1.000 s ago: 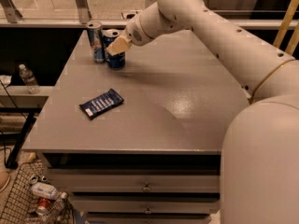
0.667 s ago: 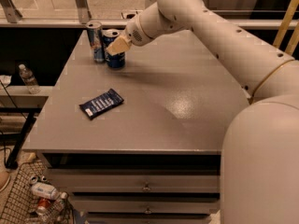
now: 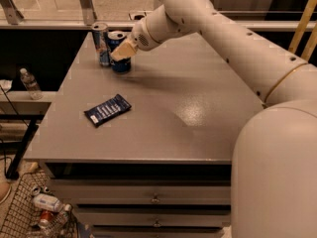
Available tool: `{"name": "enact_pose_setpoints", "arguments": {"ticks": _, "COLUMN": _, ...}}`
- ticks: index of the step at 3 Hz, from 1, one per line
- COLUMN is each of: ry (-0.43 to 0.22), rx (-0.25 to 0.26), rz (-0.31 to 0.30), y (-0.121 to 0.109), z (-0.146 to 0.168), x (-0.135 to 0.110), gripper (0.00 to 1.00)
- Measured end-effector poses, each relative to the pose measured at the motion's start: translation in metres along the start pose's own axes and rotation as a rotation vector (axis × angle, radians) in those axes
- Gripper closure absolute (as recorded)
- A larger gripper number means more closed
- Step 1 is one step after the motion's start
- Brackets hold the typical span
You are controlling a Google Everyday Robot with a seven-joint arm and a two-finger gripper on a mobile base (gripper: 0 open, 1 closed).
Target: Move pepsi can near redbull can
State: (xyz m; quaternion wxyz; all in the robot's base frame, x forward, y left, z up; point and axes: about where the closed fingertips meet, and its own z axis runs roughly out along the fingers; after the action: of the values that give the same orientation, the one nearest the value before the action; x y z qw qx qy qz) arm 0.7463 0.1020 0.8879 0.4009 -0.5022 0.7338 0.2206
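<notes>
Desk (image 3: 198, 108): flat grey, faint speckle, pale glare patch right of centre. Pepsi can (image 3: 121, 66), far left: dark blue body, silver top. Redbull can (image 3: 101, 46), just left of it: silver and light blue, silver top. Gripper (image 3: 124, 49), at the pepsi can: tan. Arm (image 3: 223, 38): off-white. Packet (image 3: 107, 109), near left: dark navy with white print. Drawers (image 3: 148, 195) below: grey.
</notes>
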Motion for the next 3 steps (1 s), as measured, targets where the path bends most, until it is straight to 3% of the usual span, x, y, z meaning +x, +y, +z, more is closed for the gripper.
{"name": "enact_pose_setpoints", "arguments": {"ticks": 1, "ry": 0.025, "rx": 0.014, "rz": -0.039, "y": 0.002, "z": -0.012, "x": -0.004, "gripper": 0.00}}
{"name": "enact_pose_setpoints", "arguments": {"ticks": 2, "ry": 0.034, "rx": 0.054, "rz": -0.060, "y": 0.001, "z": -0.052, "x": -0.002, "gripper": 0.00}}
{"name": "enact_pose_setpoints", "arguments": {"ticks": 3, "ry": 0.050, "rx": 0.115, "rz": -0.043, "y": -0.001, "z": -0.119, "x": 0.021, "gripper": 0.00}}
